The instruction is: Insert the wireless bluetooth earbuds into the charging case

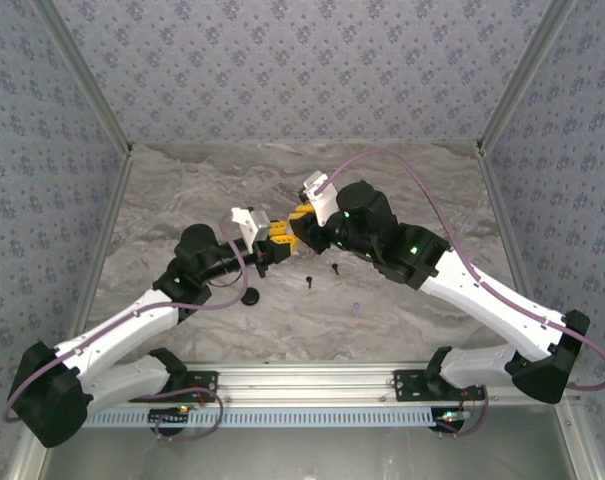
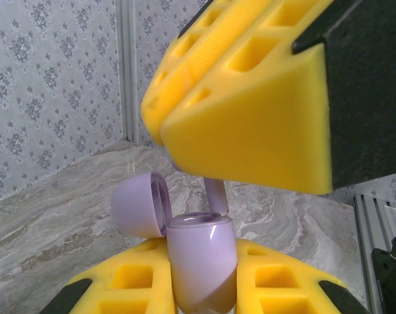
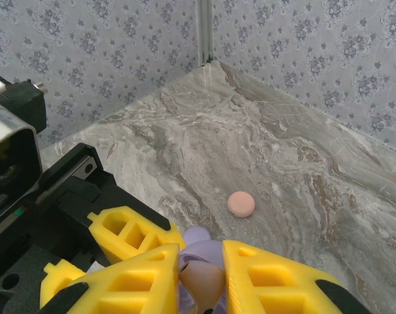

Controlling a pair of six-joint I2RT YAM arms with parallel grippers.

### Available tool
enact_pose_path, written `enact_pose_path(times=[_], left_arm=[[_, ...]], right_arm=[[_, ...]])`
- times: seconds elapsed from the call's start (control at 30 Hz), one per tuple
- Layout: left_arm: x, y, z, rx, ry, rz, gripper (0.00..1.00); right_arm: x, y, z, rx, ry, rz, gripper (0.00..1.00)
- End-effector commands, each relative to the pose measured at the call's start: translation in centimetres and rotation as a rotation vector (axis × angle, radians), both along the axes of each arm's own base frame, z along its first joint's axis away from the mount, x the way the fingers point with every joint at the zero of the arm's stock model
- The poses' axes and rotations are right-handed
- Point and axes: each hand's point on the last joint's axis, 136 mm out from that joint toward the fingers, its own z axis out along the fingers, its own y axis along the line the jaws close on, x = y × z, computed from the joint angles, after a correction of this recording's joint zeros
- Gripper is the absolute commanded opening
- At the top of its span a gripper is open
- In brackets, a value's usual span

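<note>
1. Grey marbled table (image 1: 412,190), walled on three sides with flowered wallpaper, and a metal rail (image 1: 312,378) along its near edge.
2. One lavender case (image 2: 201,261) is held upright above the table's middle, with its lid (image 2: 140,204) swung open.
3. Four buds in all. One black bud (image 1: 309,281) and a second black bud (image 1: 336,268) lie apart on the table just nearside of the hands. A lavender bud (image 1: 356,309) lies closer to the near edge. The fourth bud (image 2: 216,193) stands with its pale stem at the case's mouth.
4. Two discs. A black disc (image 1: 250,297) lies left of the black buds, beside the left arm. A pink disc (image 3: 241,204) sits on bare table toward a far corner.
5. Both arms meet over the middle and cover the table beneath them. The right hand's yellow fingers (image 2: 250,124) hang close over the case and hide the fourth bud's head.
6. Left hand (image 1: 265,245): pressed against the case's body, with a finger on each side.
7. Right hand (image 3: 202,282): nearly closed, pinching the fourth bud directly above the case's opening. Whether that bud is seated cannot be told.
</note>
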Motion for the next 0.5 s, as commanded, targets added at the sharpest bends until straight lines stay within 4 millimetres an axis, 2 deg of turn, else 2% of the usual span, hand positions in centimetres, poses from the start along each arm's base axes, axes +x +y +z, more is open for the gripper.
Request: enact_pose_path(times=[0.0,0.3,0.47], left_arm=[[-0.96,0.14,2.05,-0.052,-0.048,-0.024,0.00],[-0.94,0.14,2.19,-0.059,-0.048,-0.024,0.00],[-0.87,0.10,2.05,-0.056,-0.045,-0.023,0.00]], right_arm=[[-0.43,0.15,-0.73,-0.011,0.022,0.013,0.24],[-0.40,0.37,-1.35,-0.013,0.038,0.014,0.24],[-0.12,0.09,-0.91,-0.003,0.022,-0.005,0.24]])
